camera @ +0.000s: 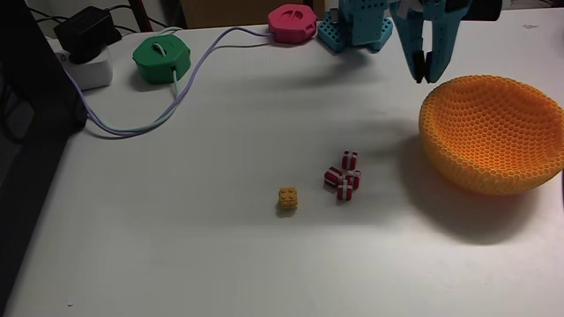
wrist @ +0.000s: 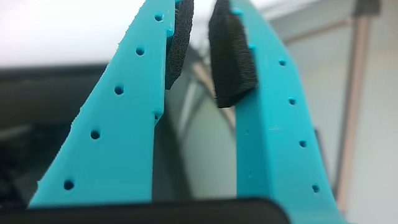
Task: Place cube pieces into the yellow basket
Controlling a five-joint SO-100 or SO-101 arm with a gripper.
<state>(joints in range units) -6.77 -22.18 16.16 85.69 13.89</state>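
Near the middle of the fixed view, slightly right of centre, the cube pieces point(camera: 345, 176) lie on the white tabletop point(camera: 220, 255) in a tight cluster, four alike, red with white bands, touching or nearly touching one another; a small yellow-orange block point(camera: 287, 199) sits just to their left, apart from them; the yellow basket point(camera: 493, 132) stands at the right edge of the frame, near the cluster but not touching it, and none of the cubes can be seen in it; at the top right the teal gripper point(camera: 426, 70) hangs above the tabletop beside the basket's far rim, holding nothing; in the wrist view its two dark foam pads point(wrist: 231, 56) stand a narrow gap apart, so the gripper point(wrist: 198, 43) is slightly spread with nothing between; a green round device point(camera: 161, 60) sits at the upper left and a pink round device point(camera: 293, 23) at the top centre with a cable point(camera: 189, 88) trailing from them; the cubes look small, light and rigid, probably easy to knock aside, so each is best pinched across two opposite flat faces, starting with an outer one of the cluster where a finger can get beside it.
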